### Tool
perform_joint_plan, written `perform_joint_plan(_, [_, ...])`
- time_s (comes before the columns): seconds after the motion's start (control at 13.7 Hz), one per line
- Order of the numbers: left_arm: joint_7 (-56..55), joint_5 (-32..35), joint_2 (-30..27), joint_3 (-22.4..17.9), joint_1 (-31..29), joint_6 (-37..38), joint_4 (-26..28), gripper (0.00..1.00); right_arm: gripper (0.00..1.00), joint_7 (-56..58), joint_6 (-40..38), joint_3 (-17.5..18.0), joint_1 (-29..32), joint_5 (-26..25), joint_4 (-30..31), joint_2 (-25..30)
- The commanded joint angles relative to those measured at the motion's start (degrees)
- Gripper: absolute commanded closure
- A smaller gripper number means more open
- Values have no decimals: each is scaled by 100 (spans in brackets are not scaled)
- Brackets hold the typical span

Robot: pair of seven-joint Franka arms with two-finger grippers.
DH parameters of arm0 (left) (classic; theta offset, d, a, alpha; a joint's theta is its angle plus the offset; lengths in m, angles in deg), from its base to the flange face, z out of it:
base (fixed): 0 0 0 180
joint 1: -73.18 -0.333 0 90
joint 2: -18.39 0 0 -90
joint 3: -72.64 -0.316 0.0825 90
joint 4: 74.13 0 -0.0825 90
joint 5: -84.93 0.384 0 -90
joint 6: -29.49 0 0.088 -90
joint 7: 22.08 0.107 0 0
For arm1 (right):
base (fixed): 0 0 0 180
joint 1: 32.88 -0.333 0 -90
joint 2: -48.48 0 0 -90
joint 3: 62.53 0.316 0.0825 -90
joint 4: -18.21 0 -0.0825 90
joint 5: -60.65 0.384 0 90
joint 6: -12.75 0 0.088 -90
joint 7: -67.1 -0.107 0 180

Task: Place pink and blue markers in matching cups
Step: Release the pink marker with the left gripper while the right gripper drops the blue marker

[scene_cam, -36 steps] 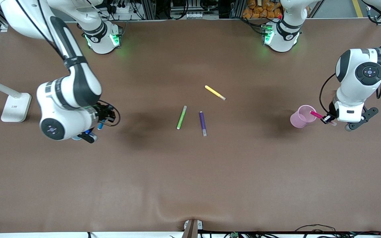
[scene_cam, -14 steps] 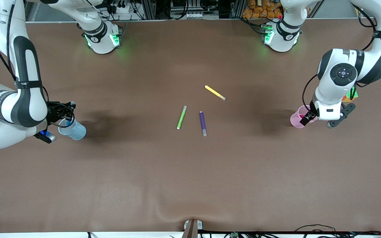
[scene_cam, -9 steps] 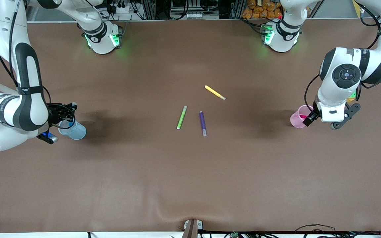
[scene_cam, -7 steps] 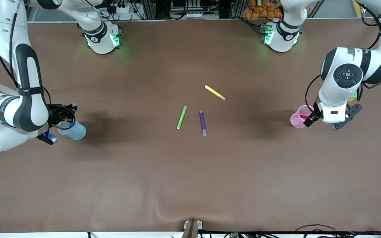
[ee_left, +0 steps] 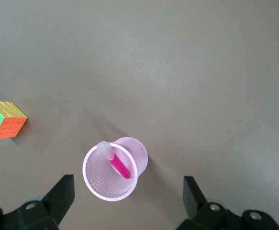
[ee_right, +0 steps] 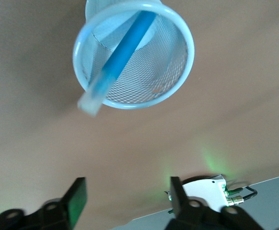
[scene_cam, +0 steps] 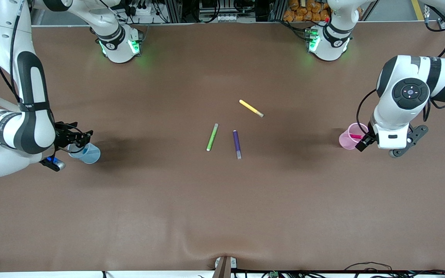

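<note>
The pink marker stands tilted in the pale pink cup, cap up against the rim; cup and marker also show in the front view, toward the left arm's end of the table. My left gripper is open and empty above the pink cup. The blue marker leans in the light blue cup, its pale cap past the rim. My right gripper is partly open and empty beside and above the blue cup, also in the front view.
A lime-green marker, a purple marker and a yellow marker lie in the middle of the table. A coloured puzzle cube sits on the table near the pink cup.
Both grippers held their markers over the cups; now each marker is in its cup. The left gripper has opened and risen from the pink cup; the right one is still opening at the blue cup.
</note>
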Motion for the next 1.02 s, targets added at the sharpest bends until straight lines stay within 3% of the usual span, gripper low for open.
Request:
perform_joint_plan(0.0, [245,-130,106,44,13,432,-454,0,0,40,-113,-55,-34,115,-245,3])
perform_joint_plan(0.37, [1026,-710,79,342,-40,1381,-1324,0,0,-30,-911,181,-113,116,-1018,21])
perform_joint_plan(0.73, [2265,-1221,-70,334,-93,1742,-1966,0,0,-4,-1062,252,-113,115,-2116,56])
perform_joint_plan(0.95, [3214,-1230,-79,316,-189,1979,-2449,0,0,57,-993,551,-131,89,-2564,74])
